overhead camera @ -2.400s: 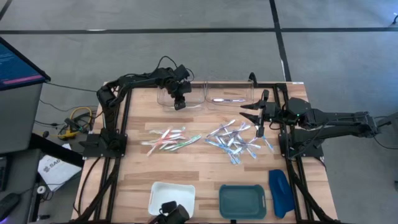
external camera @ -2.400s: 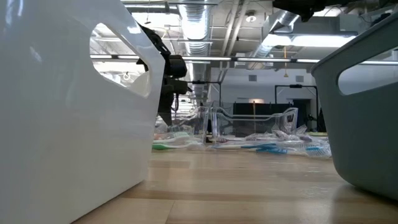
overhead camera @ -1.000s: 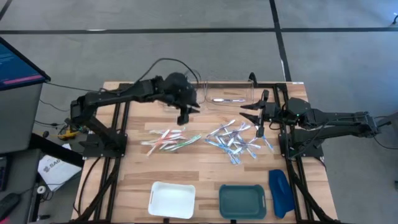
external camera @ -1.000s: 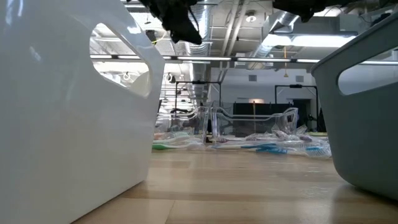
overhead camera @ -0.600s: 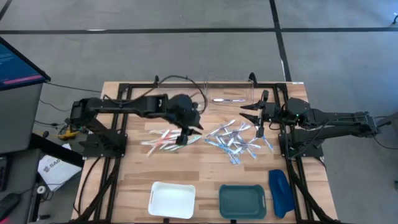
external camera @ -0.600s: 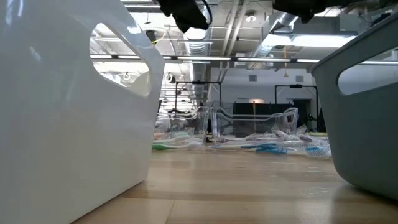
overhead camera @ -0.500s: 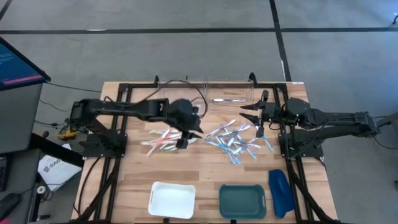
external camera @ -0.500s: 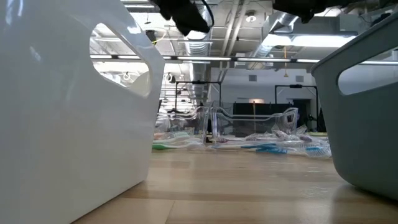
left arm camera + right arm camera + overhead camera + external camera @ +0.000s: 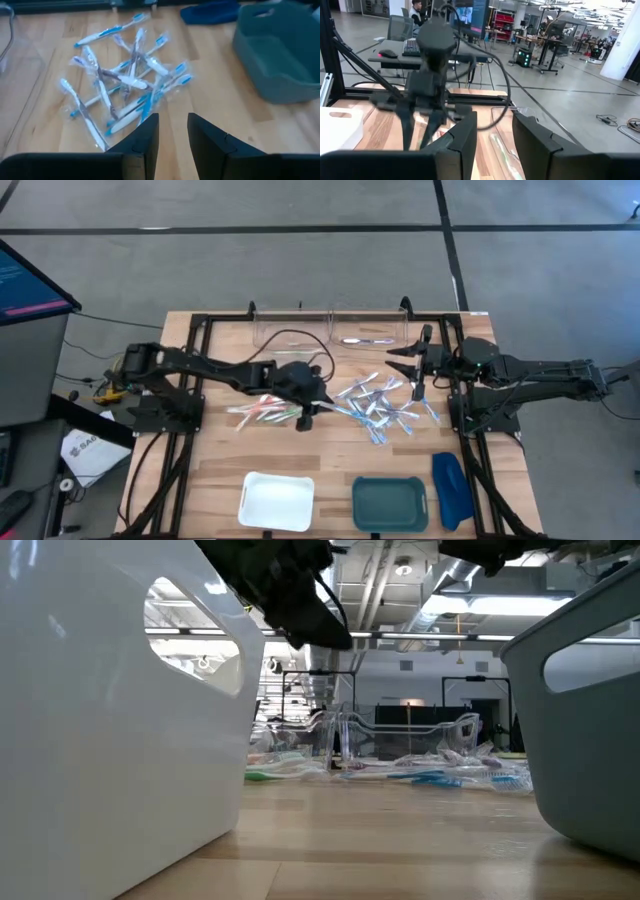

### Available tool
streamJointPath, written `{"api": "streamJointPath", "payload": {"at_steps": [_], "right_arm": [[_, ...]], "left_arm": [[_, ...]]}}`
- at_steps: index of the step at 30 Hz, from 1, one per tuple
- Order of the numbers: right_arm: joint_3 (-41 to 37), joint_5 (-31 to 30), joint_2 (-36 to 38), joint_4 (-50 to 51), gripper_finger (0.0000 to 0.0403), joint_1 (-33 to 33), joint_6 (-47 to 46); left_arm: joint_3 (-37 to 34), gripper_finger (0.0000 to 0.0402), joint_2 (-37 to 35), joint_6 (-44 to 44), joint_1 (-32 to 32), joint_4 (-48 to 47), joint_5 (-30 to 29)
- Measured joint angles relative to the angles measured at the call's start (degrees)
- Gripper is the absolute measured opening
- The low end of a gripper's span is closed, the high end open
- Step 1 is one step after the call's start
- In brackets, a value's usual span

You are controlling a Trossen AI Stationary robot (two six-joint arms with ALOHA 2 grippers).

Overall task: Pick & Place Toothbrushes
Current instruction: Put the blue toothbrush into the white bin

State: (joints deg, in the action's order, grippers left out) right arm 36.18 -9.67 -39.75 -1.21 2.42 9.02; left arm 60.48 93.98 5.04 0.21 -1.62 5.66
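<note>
Inside clear bin, one toothbrush.

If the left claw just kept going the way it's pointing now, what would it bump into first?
Probably the pile of clear-wrapped blue toothbrushes, which lies straight ahead of the left claw in its wrist view. The claw's fingers stand apart and empty. Depth is hard to judge, so it could meet the wooden table first.

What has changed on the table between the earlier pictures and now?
The left end effector left the clear plastic bins at the table's far edge and came toward the middle, between the pink-and-green toothbrush pile and the clear-wrapped blue toothbrush pile, its fingers apart and empty. The right end effector, both piles and trays stayed.
</note>
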Motion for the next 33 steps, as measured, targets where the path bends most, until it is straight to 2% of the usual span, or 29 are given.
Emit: {"api": "streamJointPath", "payload": {"at_steps": [6,11,19,33], "right_arm": [[0.0,0.0,-0.02,-1.39,0.0118,0.0,0.0],[0.0,0.02,-0.02,-1.12,0.0118,-0.02,0.0],[0.0,0.0,-0.01,0.03,0.0118,-0.02,0.02],[0.0,0.0,-0.02,-0.44,0.0118,0.0,0.02]], "left_arm": [[5.2,0.0096,10.91,1.24,-1.05,1.58,-1.44],[7.59,0.0096,16.41,6.75,-1.1,3.79,-6.91],[7.9,0.0096,22.31,9.35,-1.05,10.97,-7.83],[7.86,0.0096,25.22,9.35,-1.03,11.33,-8.69]]}}
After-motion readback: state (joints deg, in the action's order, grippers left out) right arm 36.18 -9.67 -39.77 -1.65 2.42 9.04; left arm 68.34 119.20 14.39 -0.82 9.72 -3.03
